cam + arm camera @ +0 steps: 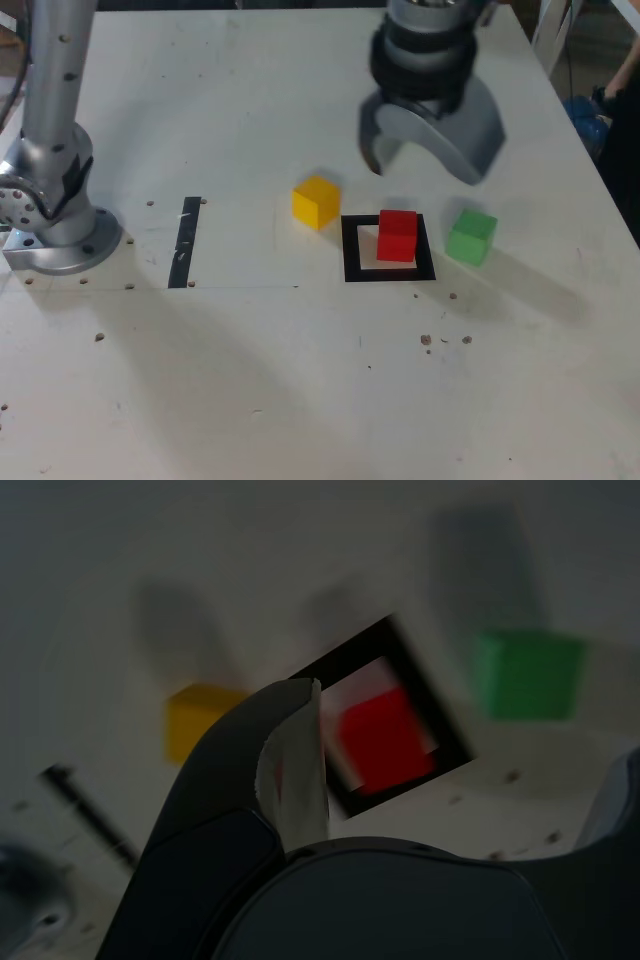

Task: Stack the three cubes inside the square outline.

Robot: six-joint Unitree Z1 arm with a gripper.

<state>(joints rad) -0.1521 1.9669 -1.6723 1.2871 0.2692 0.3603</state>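
We are seeing the red cube [397,236] sitting inside the square outline [351,248], while the yellow cube [315,201] on its left and the green cube [470,236] on its right are waiting unstacked, and the gripper [425,160] is hovering spread and empty.

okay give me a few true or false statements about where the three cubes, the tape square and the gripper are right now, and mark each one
1. The red cube sits inside the square outline. True.
2. The yellow cube is stacked on the red cube. False: it rests on the table, on the exterior view's left of the outline.
3. The green cube stands outside the outline, on the exterior view's right. True.
4. The gripper holds the green cube. False: it hangs open and empty above the cubes.
5. A straight black tape strip lies apart from the outline. True.
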